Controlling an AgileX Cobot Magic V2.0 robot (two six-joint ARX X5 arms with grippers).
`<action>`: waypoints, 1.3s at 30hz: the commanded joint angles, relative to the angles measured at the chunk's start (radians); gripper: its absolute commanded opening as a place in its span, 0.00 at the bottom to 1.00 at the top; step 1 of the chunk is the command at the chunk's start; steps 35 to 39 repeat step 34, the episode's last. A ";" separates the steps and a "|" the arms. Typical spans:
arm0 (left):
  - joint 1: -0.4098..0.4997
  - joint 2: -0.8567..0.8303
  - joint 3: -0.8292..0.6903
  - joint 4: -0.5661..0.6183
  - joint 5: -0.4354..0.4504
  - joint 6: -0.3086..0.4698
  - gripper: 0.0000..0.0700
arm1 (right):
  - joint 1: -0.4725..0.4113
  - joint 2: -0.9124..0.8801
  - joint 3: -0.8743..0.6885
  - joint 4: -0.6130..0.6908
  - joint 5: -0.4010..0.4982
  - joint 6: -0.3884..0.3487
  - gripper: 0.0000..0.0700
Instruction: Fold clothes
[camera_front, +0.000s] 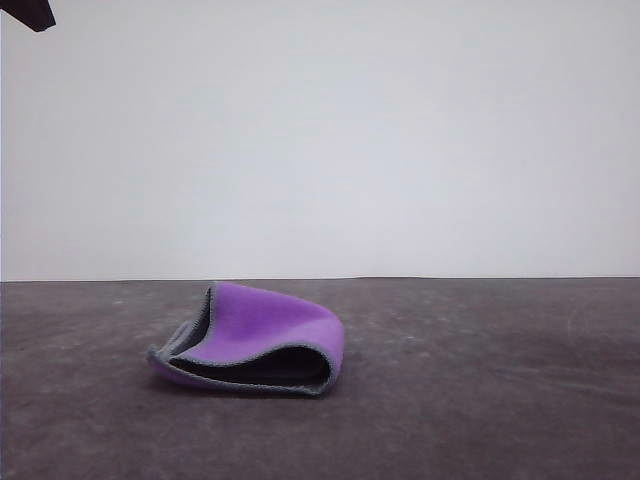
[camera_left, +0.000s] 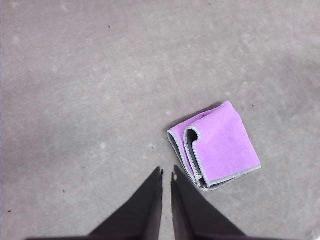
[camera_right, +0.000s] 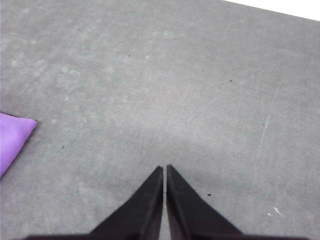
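- The cloth (camera_front: 250, 340) lies left of centre in the lower part of the front view on the grey table (camera_front: 500, 400), loosely doubled, purple outside, its fold gaping.
- The left gripper (camera_left: 167, 173), tips nearly closed and empty, hovers well above it.
- The right gripper (camera_right: 165, 168) is closed, empty, and apart from it.
- Judged: folding looks nearly done; next, flatten or release.

You see the cloth (camera_front: 262, 335) bright purple outside, dark grey inside, light-grey stitched edge, on a mottled grey table (camera_front: 480, 400).
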 joint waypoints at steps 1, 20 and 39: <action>-0.001 0.011 0.015 0.007 0.001 -0.004 0.02 | 0.000 0.005 0.016 0.010 0.004 0.010 0.01; 0.029 -0.340 -0.201 0.102 -0.107 -0.033 0.02 | 0.000 0.005 0.016 0.010 0.004 0.010 0.01; 0.103 -0.868 -1.095 0.831 -0.114 -0.087 0.02 | 0.000 0.005 0.016 0.010 0.004 0.010 0.01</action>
